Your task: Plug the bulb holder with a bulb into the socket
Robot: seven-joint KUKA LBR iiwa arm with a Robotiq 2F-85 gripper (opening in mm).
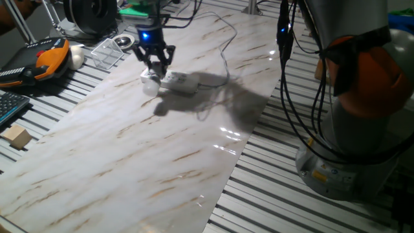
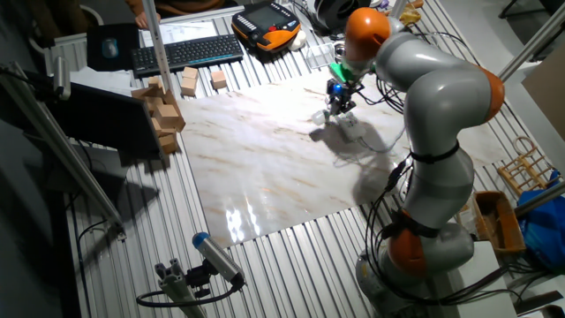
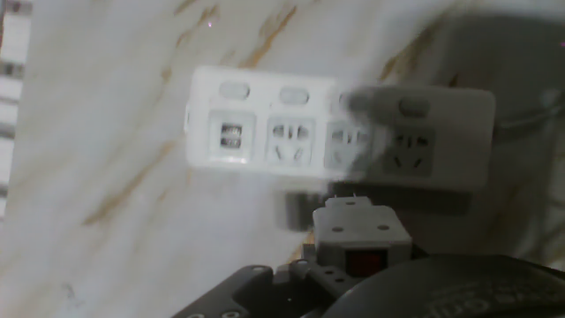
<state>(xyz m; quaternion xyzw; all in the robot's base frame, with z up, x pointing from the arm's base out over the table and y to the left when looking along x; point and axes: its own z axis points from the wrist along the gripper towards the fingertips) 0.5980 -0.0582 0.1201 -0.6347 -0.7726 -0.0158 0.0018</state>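
Observation:
The socket is a white power strip (image 1: 178, 82) that lies on the marble board; in the hand view (image 3: 340, 131) its row of outlets runs across the frame. My gripper (image 1: 157, 65) hangs over the strip's left end and is shut on the bulb holder (image 3: 360, 237), a white block with a red switch. The holder's prongs point at the strip with a small gap between them. The rounded white bulb (image 1: 149, 83) shows below the fingers, next to the strip's end. The gripper also shows small in the other fixed view (image 2: 339, 99).
The strip's white cable (image 1: 224, 55) runs to the board's far edge. An orange pendant (image 1: 46, 59), a white ball (image 1: 77, 57) and a clear box (image 1: 108, 50) lie at the back left. A wooden block (image 1: 17, 137) and a keyboard (image 1: 9, 107) sit at the left. The arm's base (image 1: 352, 149) stands at the right.

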